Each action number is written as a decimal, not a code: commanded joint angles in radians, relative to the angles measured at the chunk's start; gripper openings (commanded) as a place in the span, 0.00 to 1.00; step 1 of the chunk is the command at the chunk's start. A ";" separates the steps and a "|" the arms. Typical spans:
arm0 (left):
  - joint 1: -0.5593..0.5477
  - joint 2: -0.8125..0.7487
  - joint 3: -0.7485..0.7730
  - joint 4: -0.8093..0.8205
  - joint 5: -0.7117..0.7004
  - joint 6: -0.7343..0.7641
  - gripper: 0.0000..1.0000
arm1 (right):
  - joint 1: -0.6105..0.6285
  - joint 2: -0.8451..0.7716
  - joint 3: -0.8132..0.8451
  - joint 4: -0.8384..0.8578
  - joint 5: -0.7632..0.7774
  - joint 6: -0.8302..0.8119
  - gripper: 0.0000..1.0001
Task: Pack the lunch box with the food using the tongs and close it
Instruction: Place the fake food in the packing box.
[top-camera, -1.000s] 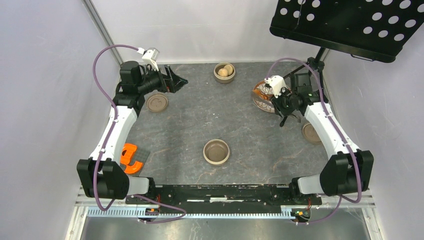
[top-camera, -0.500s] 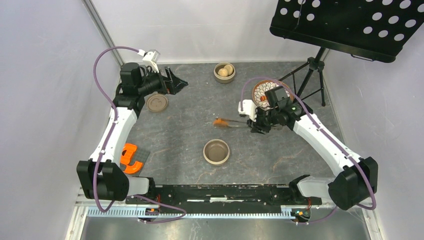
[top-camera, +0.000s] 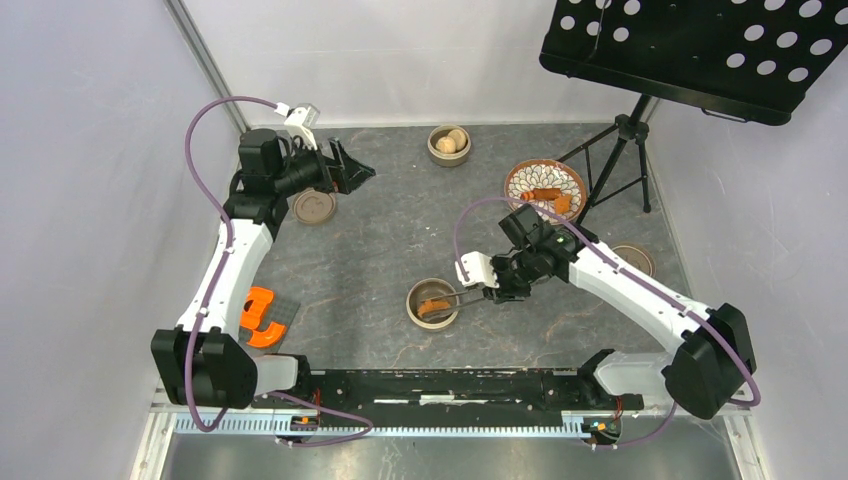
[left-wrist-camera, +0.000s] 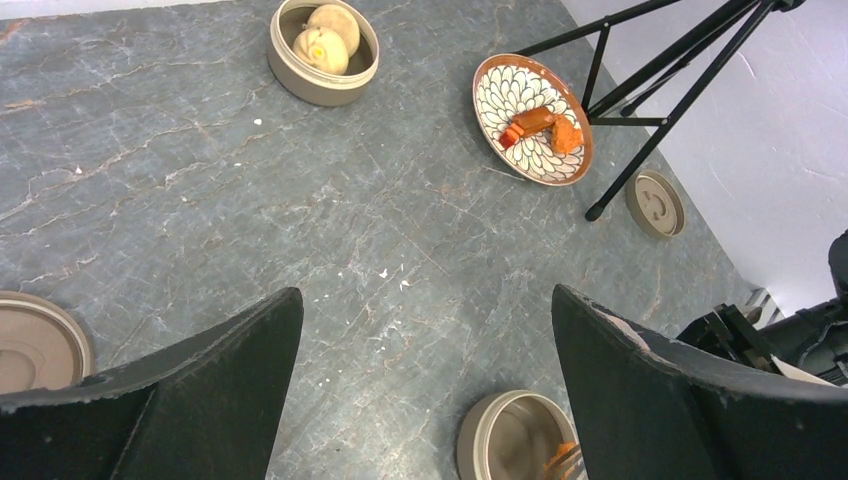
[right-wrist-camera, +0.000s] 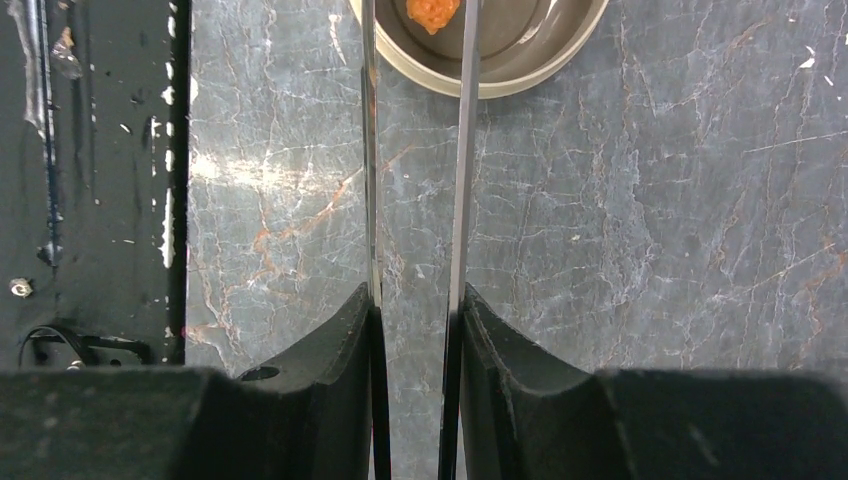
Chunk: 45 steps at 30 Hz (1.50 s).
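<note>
Swinging away from the plate at 2 o'clock, where it worked a second ago, the right arm has crossed the table's middle and now reaches toward 6 o'clock, where the box (top-camera: 414, 314) sits. The right gripper (top-camera: 493, 291) is clenched on the tongs (top-camera: 460, 297), its fingers (right-wrist-camera: 340, 350) pressing the two slim arms from outside. In the wrist view both tong arms run straight toward 12 o'clock and end over the box. Between their tips is one orange chunk (top-camera: 435, 308), inside the rim; half a second ago it hung over bare table near the centre. Whether it rests on the bottom I cannot tell.

Over on the other side, the left arm has barely shifted. The left gripper (top-camera: 352, 168) hangs at 10 o'clock, jaws spread wide with nothing between them, just past a lid (top-camera: 314, 206). Its camera looks across the table (left-wrist-camera: 300, 230).

At 12 o'clock a bowl (top-camera: 440, 160) holds two buns (top-camera: 457, 138). The plate (top-camera: 525, 175) at 2 o'clock carries two orange pieces (left-wrist-camera: 535, 120) lying close together. A second lid (top-camera: 634, 260) lies at 3 o'clock, just beside the right forearm in the top view. A stand (top-camera: 625, 130) rises at the far right, one foot just beside the plate. At 8 o'clock an orange tool (top-camera: 262, 312) lies beside the left arm.
</note>
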 joint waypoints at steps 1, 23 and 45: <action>0.002 -0.040 -0.004 0.002 -0.005 0.051 1.00 | 0.027 0.004 -0.017 0.095 0.081 0.017 0.03; 0.002 -0.005 0.011 0.008 -0.003 0.066 1.00 | 0.073 0.075 -0.049 0.314 0.323 0.073 0.17; 0.002 0.018 0.022 0.017 0.004 0.057 1.00 | 0.075 0.053 -0.044 0.295 0.313 0.021 0.46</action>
